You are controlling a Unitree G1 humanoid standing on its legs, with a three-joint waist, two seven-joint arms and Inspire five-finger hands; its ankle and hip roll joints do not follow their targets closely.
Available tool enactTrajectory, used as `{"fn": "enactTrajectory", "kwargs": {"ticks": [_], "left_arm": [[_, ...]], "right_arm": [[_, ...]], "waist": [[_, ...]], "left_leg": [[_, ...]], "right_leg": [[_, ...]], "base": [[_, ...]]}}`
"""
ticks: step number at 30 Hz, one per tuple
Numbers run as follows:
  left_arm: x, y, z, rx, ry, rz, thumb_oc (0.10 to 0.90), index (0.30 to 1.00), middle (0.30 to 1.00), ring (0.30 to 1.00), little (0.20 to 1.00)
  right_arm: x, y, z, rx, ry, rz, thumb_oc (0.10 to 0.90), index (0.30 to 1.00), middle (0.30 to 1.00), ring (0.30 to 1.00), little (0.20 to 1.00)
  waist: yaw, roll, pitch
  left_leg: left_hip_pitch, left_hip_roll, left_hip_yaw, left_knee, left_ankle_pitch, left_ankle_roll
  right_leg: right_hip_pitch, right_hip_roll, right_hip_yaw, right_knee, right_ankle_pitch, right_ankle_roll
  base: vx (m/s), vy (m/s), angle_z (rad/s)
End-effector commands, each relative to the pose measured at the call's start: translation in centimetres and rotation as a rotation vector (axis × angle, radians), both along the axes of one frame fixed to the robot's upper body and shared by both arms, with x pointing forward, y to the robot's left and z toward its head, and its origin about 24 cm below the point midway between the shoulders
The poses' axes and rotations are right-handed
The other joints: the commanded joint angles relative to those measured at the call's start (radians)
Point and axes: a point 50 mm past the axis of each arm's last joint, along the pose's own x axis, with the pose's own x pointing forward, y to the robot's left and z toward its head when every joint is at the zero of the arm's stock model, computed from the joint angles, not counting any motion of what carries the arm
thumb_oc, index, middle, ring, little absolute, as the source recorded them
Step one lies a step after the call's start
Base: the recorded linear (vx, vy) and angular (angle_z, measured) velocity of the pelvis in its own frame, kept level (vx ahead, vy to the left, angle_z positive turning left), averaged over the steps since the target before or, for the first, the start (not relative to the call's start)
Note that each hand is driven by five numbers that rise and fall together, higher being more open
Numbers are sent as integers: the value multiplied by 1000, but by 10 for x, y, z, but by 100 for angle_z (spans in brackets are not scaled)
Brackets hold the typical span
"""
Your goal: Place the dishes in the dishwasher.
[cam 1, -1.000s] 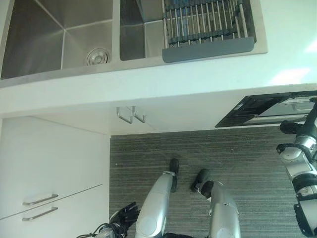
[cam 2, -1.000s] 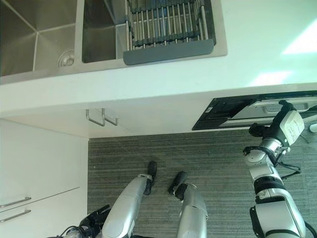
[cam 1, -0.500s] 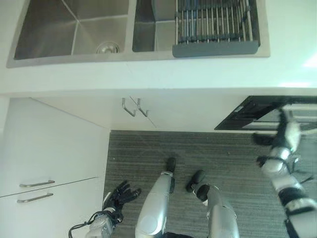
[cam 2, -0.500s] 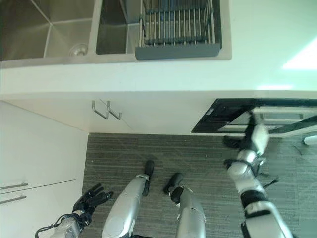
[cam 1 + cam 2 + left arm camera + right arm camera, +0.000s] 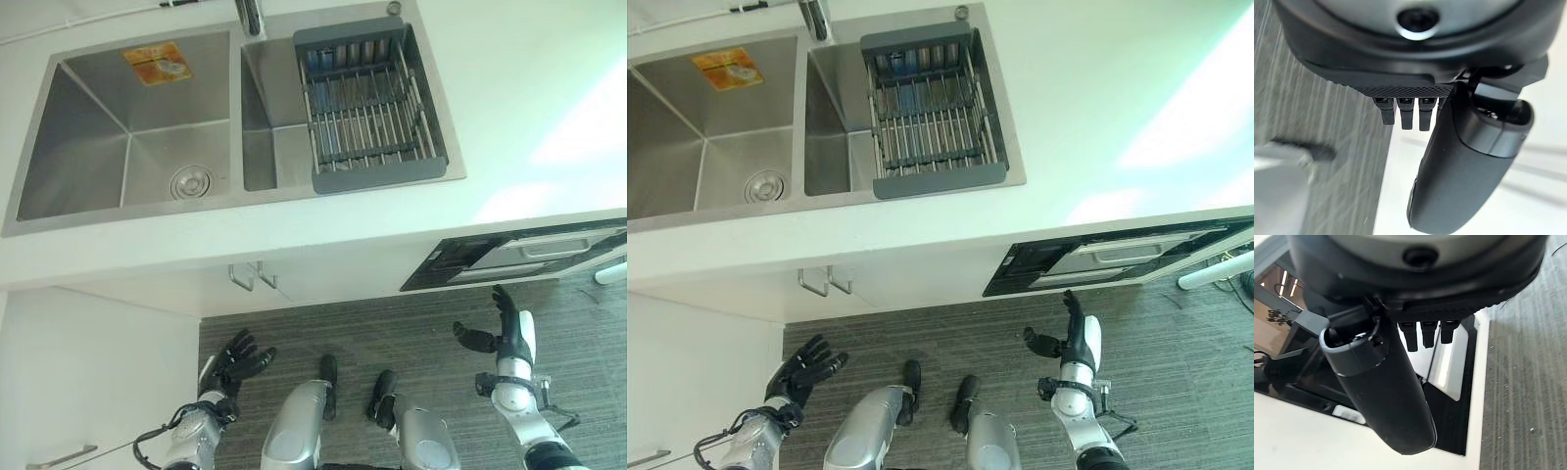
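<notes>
2 hands empty, fingers spread: left hand (image 5: 235, 358) low by cabinet, right hand (image 5: 509, 336) raised. Dishwasher (image 5: 509, 257) sits just above/ahead of right hand, long axis along counter edge; right hand nearer. Dish rack (image 5: 374, 103) in sink (image 5: 127, 147); no dishes seen.

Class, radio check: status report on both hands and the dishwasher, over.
Left hand open, empty. Right hand open, below dishwasher. Drying rack in sink.
</notes>
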Motion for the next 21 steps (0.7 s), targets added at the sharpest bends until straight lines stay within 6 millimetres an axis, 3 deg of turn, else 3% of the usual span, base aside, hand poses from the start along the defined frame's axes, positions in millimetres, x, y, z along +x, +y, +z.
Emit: {"fn": "enactTrajectory", "kwargs": {"ticks": [1, 9, 14, 21], "left_arm": [[-26, -15, -18, -49, 111, -95, 800, 900, 900, 900, 900], [-59, -33, -44, -131, 336, -89, 800, 900, 900, 900, 900], [-76, -36, -53, -132, 428, -96, 800, 900, 900, 900, 900], [-86, -37, -58, -142, 478, -65, 800, 900, 900, 900, 900]], "right_arm": [[-2, -12, -2, 107, 43, -1, 800, 900, 900, 900, 900], [-50, -2, -61, 520, 281, -85, 800, 900, 900, 900, 900], [-70, 1, -78, 625, 341, -112, 800, 900, 900, 900, 900], [-80, 7, -86, 634, 399, -79, 800, 900, 900, 900, 900]], "waist": [[-3, 33, -131], [-45, 28, -216], [-56, 17, -243], [-64, 4, -264]], "left_leg": [[-36, 46, 0, 28, -135, -61], [16, 48, 35, 28, -167, -43], [36, 49, 56, 28, -184, -40], [49, 54, 80, 28, -202, -37]], "right_leg": [[62, 4, 70, 28, -174, 29], [48, 5, 88, 28, -158, 38], [46, 2, 96, 28, -159, 48], [40, -2, 100, 28, -163, 56]], "base": [[9, 30, -30], [-19, 13, -21], [-22, -8, -13], [-32, -10, -8]]}}
